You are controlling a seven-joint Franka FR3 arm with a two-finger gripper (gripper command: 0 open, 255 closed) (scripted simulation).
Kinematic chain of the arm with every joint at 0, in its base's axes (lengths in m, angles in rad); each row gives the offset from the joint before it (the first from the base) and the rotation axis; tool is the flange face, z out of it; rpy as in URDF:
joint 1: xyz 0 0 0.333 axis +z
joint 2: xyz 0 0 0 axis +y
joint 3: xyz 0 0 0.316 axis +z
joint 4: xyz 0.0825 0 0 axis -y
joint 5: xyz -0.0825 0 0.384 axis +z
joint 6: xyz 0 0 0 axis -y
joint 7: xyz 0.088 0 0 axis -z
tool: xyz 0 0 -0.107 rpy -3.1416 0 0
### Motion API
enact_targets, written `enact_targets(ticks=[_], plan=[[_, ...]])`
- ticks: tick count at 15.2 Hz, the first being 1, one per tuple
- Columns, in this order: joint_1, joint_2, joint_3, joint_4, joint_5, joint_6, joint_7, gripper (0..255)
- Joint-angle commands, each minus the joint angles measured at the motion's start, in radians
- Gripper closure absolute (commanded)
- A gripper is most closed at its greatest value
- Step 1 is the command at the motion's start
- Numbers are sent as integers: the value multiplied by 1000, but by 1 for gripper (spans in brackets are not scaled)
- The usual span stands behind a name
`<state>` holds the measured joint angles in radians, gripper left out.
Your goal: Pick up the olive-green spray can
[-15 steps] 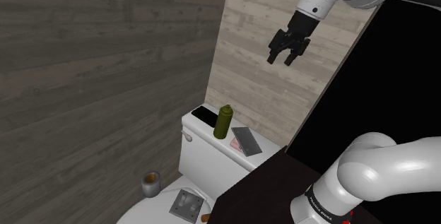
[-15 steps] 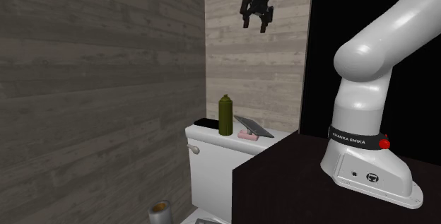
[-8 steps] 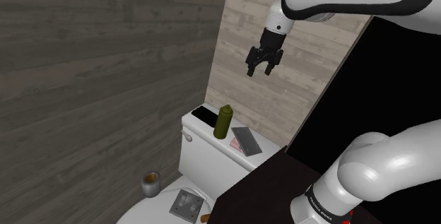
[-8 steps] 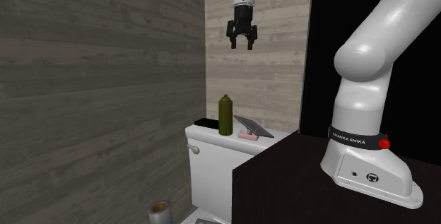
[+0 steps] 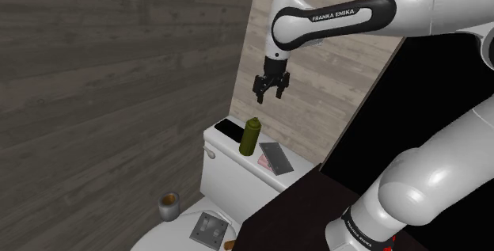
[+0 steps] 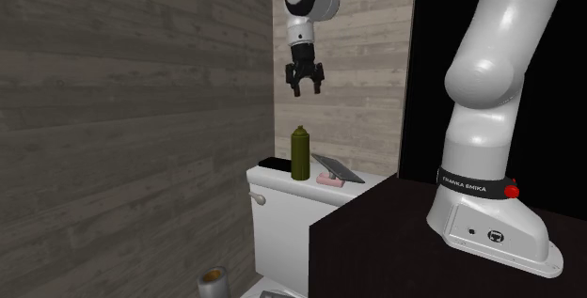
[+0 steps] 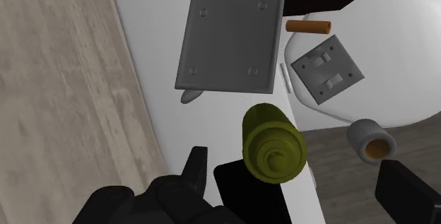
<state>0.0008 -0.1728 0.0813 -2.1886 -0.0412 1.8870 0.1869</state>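
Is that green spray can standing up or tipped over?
Upright: the olive-green spray can stands on its base on the toilet tank, cap on top.

White toilet tank top (image 5: 232,148) carries olive-green spray can (image 5: 252,135), black slab (image 5: 229,127), grey plate (image 5: 275,156), pink item (image 5: 261,161).

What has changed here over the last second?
The gripper came down and toward the shoulder view's left. It now hangs above the olive-green spray can, fingers open, holding nothing. The can, the grey plate and the black slab on the toilet tank stayed put.
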Motion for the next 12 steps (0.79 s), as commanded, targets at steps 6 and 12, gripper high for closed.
enact_targets(ticks=[6, 12], plan=[[9, 277, 17, 108, -85, 45, 28, 0], [16, 385, 15, 126, -116, 97, 46, 0]])
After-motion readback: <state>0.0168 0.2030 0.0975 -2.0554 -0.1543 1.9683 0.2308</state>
